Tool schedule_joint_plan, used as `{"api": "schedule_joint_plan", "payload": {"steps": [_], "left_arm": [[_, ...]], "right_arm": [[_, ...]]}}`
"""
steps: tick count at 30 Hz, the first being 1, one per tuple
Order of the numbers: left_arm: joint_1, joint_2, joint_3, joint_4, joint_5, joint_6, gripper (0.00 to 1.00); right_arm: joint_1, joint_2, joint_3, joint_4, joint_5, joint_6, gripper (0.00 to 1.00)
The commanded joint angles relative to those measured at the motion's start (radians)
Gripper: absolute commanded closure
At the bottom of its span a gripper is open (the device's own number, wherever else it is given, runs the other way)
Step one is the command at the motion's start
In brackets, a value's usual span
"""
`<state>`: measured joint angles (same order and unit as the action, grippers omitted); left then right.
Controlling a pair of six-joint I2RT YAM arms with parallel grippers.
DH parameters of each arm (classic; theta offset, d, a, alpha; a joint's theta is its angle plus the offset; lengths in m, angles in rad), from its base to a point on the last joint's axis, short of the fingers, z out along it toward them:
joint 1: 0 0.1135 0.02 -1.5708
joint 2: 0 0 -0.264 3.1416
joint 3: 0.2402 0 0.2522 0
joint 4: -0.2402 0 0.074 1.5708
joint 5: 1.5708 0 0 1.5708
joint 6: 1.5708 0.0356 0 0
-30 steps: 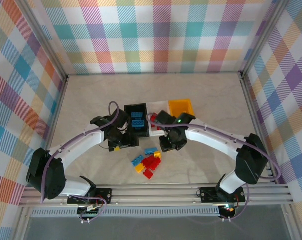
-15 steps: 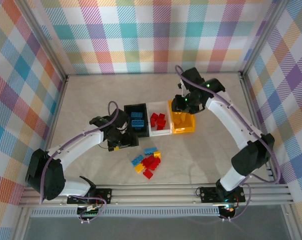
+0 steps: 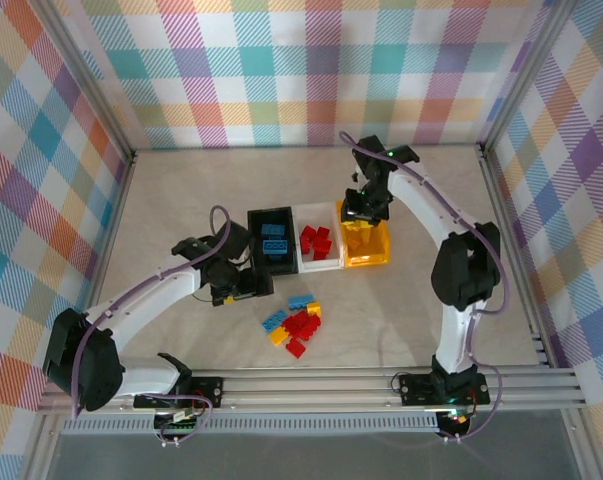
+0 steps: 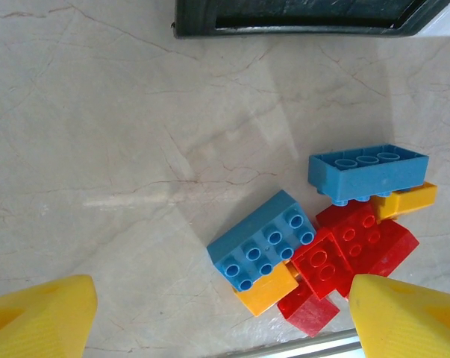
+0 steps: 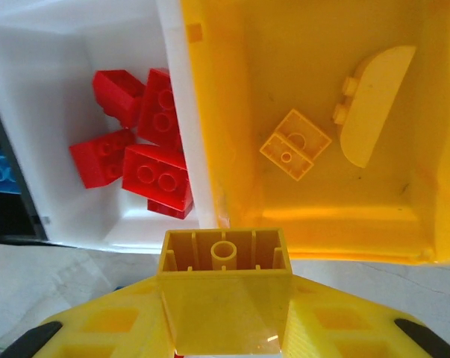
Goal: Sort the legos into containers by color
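Above the far part of the yellow bin (image 5: 344,239), right fingers (image 5: 98,328) pinch a yellow brick (image 5: 225,298). Best carried farther over the bin's floor before release, so it clears the rim. Left fingers (image 4: 38,313), spread, hang left of the pile (image 4: 322,239) near-left of that bin.

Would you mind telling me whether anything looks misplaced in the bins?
Nothing stands out: black bin holds blue bricks, white bin red bricks, yellow bin yellow pieces; the unsorted pile lies on the table.
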<state>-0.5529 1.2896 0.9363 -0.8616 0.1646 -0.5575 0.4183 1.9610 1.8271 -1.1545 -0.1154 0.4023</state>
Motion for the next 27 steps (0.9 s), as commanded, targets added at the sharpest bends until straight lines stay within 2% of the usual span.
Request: {"api": "schedule_joint_plan", "payload": {"steps": [1,11,22,27], "left_arm": [[0.008,-0.022,-0.024,-0.025,0.007,0.0,0.12],[0.009,-0.027,-0.02,-0.053,0.0,0.022,0.12],[0.01,-0.012,-0.012,-0.062,0.003,0.036,0.12],[0.011,-0.006,-0.002,-0.066,0.004,0.033,0.12]], "right_arm": [[-0.011,0.023,-0.015,0.0,-0.035,-0.002,0.64],[-0.029,0.082,-0.076,0.056,-0.052,0.012,0.64],[-0.053,0.073,-0.138,0.094,-0.058,0.014,0.64],[-0.058,0.069,-0.146,0.098,-0.059,0.008,0.58]]}}
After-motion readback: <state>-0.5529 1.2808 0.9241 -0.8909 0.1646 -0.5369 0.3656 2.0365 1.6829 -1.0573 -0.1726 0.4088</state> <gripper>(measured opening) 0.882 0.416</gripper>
